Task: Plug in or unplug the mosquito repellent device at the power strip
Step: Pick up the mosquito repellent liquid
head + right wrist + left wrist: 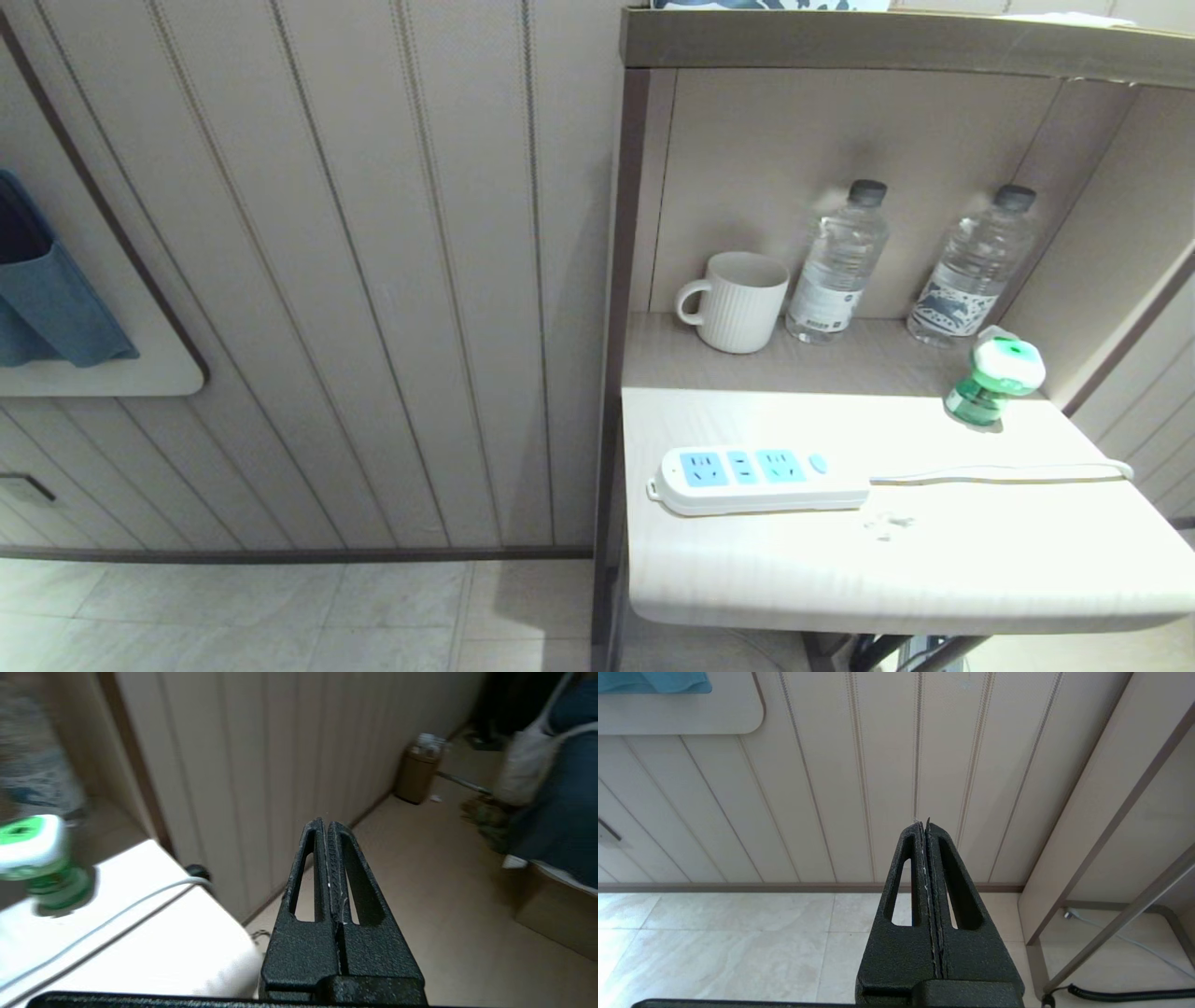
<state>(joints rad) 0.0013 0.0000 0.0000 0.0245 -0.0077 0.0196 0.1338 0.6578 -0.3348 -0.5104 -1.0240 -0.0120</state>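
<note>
mosquito repellent device (995, 378): light, top-heavy, smooth | hold by rounded head | right hand (326, 826) pressed together, empty, beside surface (934, 569)

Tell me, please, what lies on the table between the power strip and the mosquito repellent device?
In the head view, only bare tabletop lies between the power strip and the mosquito repellent device. The strip's white cord runs just in front of that stretch.

The head view looks forward and down over the worktop (915, 569). The left wrist view faces the panelled wall (831, 788) low near the floor. The right wrist view sits just off the worktop's right edge, sharing the mosquito repellent device (42, 863) and cord (117, 910) with the head view.
</note>
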